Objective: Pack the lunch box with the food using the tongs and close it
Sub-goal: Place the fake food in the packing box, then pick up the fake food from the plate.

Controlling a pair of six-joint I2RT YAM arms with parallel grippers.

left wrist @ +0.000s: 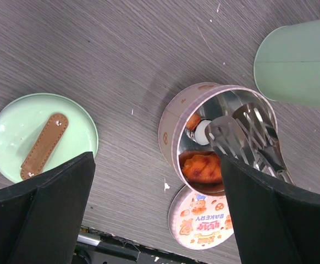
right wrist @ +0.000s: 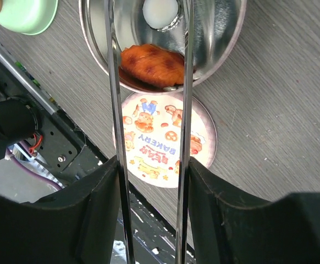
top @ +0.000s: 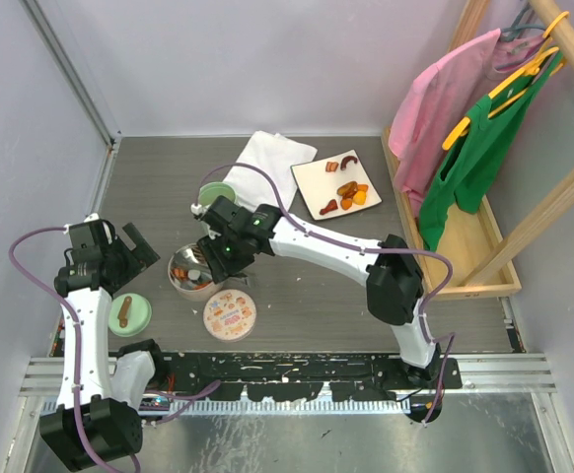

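The lunch box (top: 181, 280) is a round metal tin, open, left of centre. In the right wrist view an orange piece of food (right wrist: 152, 65) lies on its floor beside a white round item (right wrist: 160, 12). More food (top: 351, 192) sits on a white square plate (top: 312, 169) at the back. My right gripper (right wrist: 152, 220) is half open around the tongs (right wrist: 114, 82), whose two arms stand spread against its fingers. The tongs' tips (left wrist: 242, 132) hang inside the tin, apart. My left gripper (left wrist: 157, 212) hovers open and empty just left of the tin (left wrist: 174, 118).
A printed bakery lid (top: 230, 314) lies flat in front of the tin. A mint-green lid with a brown knob (top: 129, 315) lies near the left arm. A mint-green container (top: 213, 194) and a white cloth (top: 267, 158) are behind. A wooden clothes rack (top: 465, 236) fills the right side.
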